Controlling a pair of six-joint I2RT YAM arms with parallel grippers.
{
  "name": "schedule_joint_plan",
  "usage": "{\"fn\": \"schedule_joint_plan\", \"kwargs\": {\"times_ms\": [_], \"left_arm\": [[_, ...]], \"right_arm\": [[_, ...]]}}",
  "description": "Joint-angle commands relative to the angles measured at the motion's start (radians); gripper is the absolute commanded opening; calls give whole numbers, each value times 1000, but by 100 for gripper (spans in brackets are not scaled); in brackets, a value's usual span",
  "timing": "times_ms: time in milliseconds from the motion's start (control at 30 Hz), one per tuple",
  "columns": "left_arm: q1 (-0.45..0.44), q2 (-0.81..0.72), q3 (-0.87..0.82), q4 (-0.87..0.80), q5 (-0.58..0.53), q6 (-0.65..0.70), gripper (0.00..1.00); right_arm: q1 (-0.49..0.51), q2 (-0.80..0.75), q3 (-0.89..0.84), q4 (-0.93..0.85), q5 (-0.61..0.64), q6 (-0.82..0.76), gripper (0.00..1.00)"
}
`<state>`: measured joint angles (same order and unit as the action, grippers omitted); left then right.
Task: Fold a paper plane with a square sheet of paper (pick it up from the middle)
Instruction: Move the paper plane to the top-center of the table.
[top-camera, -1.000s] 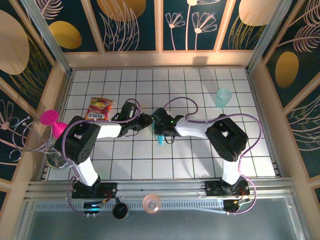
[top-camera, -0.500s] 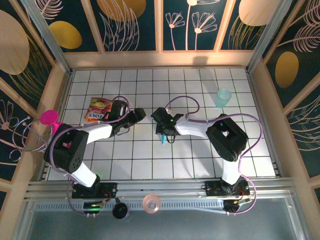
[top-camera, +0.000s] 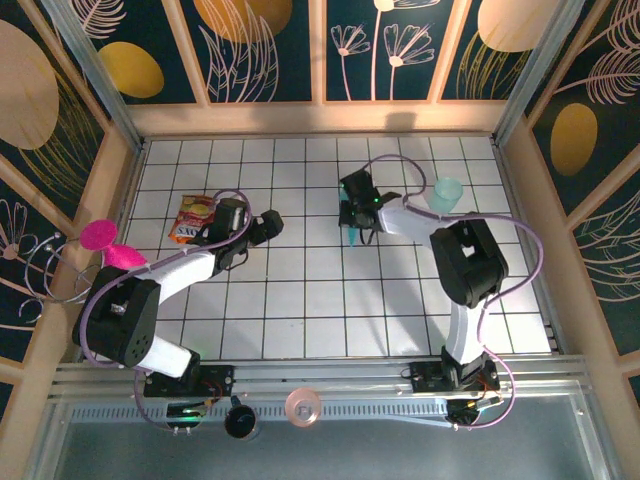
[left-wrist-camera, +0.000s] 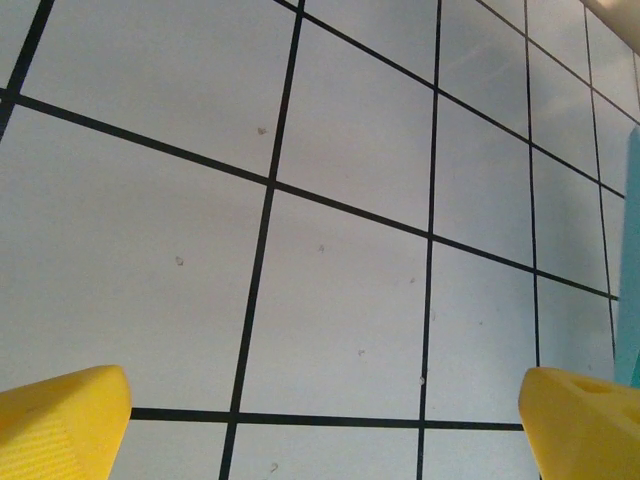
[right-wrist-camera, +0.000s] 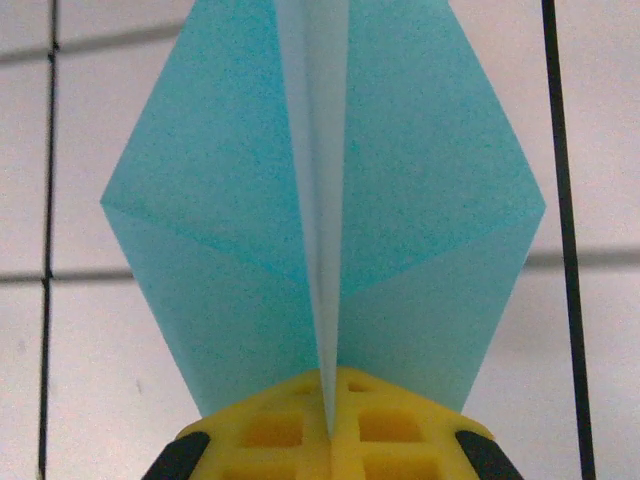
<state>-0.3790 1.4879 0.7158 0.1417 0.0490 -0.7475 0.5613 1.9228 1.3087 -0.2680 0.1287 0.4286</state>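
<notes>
Since a second ago, the right gripper (top-camera: 355, 226) has carried the paper plane (top-camera: 354, 239) away from the middle of the table (top-camera: 300, 310) to a spot farther back and more to the right. Meanwhile the left gripper (top-camera: 274, 222) has drawn back to the left and spread its jaws.

From above, the light-blue plane pokes out of the right gripper toward the near side, above the white tiles. The pale-teal cup (top-camera: 447, 195) stands to its right, well apart from it. The right wrist camera shows the paper plane (right-wrist-camera: 330, 200) close up: its central fold runs straight into the right gripper (right-wrist-camera: 330, 435), and the yellow fingers (right-wrist-camera: 270, 432) are pressed together on that fold. The two creased wings fan out to either side, beyond the fingertips.

The left gripper (left-wrist-camera: 320, 430) holds nothing. Its yellow fingertips (left-wrist-camera: 60, 420) stand wide apart over bare tiles, with black grid lines between them. In the overhead view it sits left of the plane, several tiles away, and just right of a red and yellow snack packet (top-camera: 196, 217) lying flat on the table.
</notes>
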Motion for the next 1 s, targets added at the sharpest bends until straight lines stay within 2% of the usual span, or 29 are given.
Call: {"fn": "schedule_joint_plan", "kwargs": {"times_ms": [0,333,700,967], "left_arm": [[6,-14,-7,-34,-14,25,99],[6,10,5,-31,10,16,99],[6,34,7,-14,43,6,99],[6,41,5,-13,46,5,99]], "right_arm": [[-8,85,96,-25,-30,-141,2],[-65,201,234,-118,-46,-199,5],[-70,235,242,-131,-41,-174,25],[-70,261,238,-130,-28,-150,29]]}}
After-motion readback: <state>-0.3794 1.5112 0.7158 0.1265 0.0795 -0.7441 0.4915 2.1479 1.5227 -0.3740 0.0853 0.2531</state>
